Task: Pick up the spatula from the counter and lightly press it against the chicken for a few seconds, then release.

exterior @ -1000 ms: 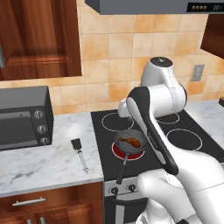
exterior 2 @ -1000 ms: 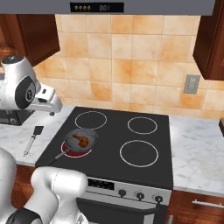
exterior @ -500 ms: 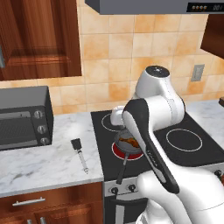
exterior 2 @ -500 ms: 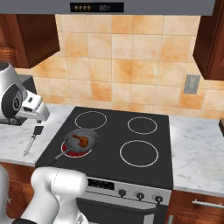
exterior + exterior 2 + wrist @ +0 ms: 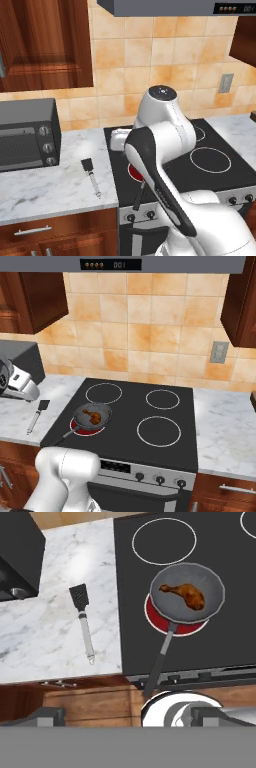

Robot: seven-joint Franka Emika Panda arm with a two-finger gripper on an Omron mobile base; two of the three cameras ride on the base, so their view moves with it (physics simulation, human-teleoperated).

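Reaching for the spatula is the step you are in; nothing has been picked up yet. At the far left of the hand view, the toaster oven (image 5: pixel 17 552) sits at the back of the marble counter (image 5: pixel 45 637). To its right, and clear of it, the spatula (image 5: pixel 84 624) lies flat on the counter. Its dark slotted head points toward the wall and its pale handle toward the counter's front edge. It is near the side of the stove (image 5: pixel 130 612) but not touching it.

Further right, the front left burner (image 5: pixel 155 619) glows red under the pan (image 5: pixel 175 609). The chicken (image 5: pixel 186 594), a single drumstick, lies inside the pan. The pan's long handle runs out past the stove's front edge.

Your gripper (image 5: pixel 129 716) hangs well above all this with its jaws spread wide and nothing between them.

For the next move, I judge you need to bring the hand down over the spatula's handle and turn it so the jaws straddle the handle's narrow width. Then close on it around the middle. The handle looks slim and lies flush on the marble, so the fingertips must come very close to the surface, or they may close over it or pinch it loosely. After that, carry it right to the pan and lower the head gently onto the drumstick.
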